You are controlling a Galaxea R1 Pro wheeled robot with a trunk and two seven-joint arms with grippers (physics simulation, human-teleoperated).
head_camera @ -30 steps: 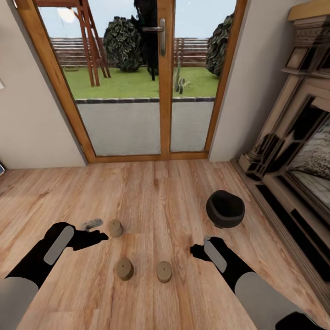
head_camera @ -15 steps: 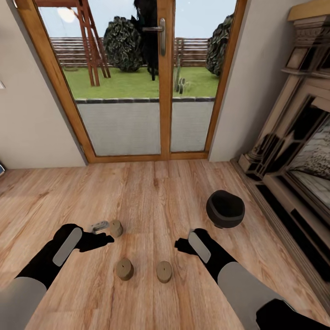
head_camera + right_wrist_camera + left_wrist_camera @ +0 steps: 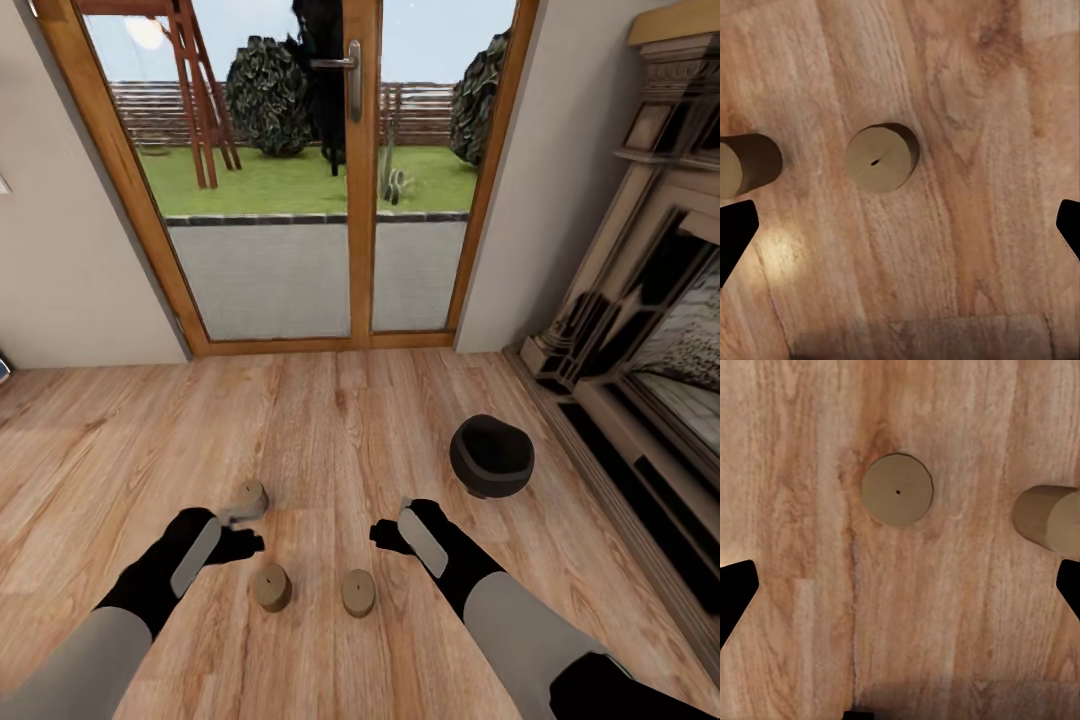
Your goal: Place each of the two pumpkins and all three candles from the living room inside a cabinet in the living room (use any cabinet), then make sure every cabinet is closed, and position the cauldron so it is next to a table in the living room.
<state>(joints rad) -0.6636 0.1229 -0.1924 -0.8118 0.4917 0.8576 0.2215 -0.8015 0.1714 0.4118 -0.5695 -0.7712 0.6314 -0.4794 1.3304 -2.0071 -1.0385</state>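
Observation:
Three stubby tan candles stand on the wooden floor: one farther off (image 3: 252,495), two nearer (image 3: 271,587) (image 3: 358,592). My left gripper (image 3: 245,530) hovers open between the far candle and the near left one. In the left wrist view a candle (image 3: 898,490) shows from above ahead of the open left gripper (image 3: 900,589), with another candle (image 3: 1050,517) off to one side. My right gripper (image 3: 388,522) hangs open just beyond the near right candle; its wrist view shows that candle (image 3: 880,157) ahead of the right gripper (image 3: 900,225). The black cauldron (image 3: 490,455) sits on the floor to the right. Pumpkins, cabinet and table are out of view.
A wood-framed glass patio door (image 3: 355,180) closes the far wall. An ornate fireplace surround (image 3: 640,330) runs along the right side. A beige wall (image 3: 60,260) stands at the left. Open floor lies between the candles and the door.
Both arms have drawn inward toward the candles: the left gripper moved right and nearer to me, the right gripper moved left. Candles and cauldron stayed put.

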